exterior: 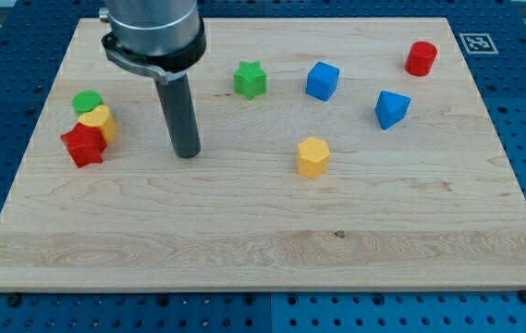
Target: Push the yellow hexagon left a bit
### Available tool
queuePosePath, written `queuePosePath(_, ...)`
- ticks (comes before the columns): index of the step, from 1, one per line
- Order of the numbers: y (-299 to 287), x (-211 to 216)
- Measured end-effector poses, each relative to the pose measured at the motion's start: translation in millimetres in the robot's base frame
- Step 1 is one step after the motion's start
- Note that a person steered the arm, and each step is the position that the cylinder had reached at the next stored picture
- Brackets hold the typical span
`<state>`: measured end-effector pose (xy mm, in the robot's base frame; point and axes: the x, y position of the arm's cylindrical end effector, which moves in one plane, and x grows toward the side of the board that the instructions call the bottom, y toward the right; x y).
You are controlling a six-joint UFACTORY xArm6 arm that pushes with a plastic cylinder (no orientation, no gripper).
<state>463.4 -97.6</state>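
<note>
The yellow hexagon (312, 156) lies on the wooden board (263, 240) a little right of the board's middle. My tip (187, 154) rests on the board well to the hexagon's left, at about the same height in the view, with open board between them. The rod rises from the tip to the arm's grey body at the view's top. At the view's left, a red star (83, 145), a yellow block (99, 121) and a green block (87, 101) sit clustered together, left of my tip.
A green star (250, 80) lies above and left of the hexagon. A blue cube (322, 80) lies above it, a blue block (391, 108) to its upper right, and a red cylinder (421, 58) near the top right corner.
</note>
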Motion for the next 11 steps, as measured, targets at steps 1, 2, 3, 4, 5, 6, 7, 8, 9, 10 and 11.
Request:
queuePosePath(1,0.0,2.2)
queuePosePath(2,0.1,2.2)
queuePosePath(3,38.8,37.2)
queuePosePath(4,100.9,83.6)
queuePosePath(5,181.0,85.7)
queuePosePath(6,240.7,70.3)
queuePosePath(7,243.7,37.2)
queuePosePath(8,159.0,21.7)
queuePosePath(9,50.8,14.7)
queuePosePath(10,77.2,29.9)
queuePosePath(11,144.5,34.6)
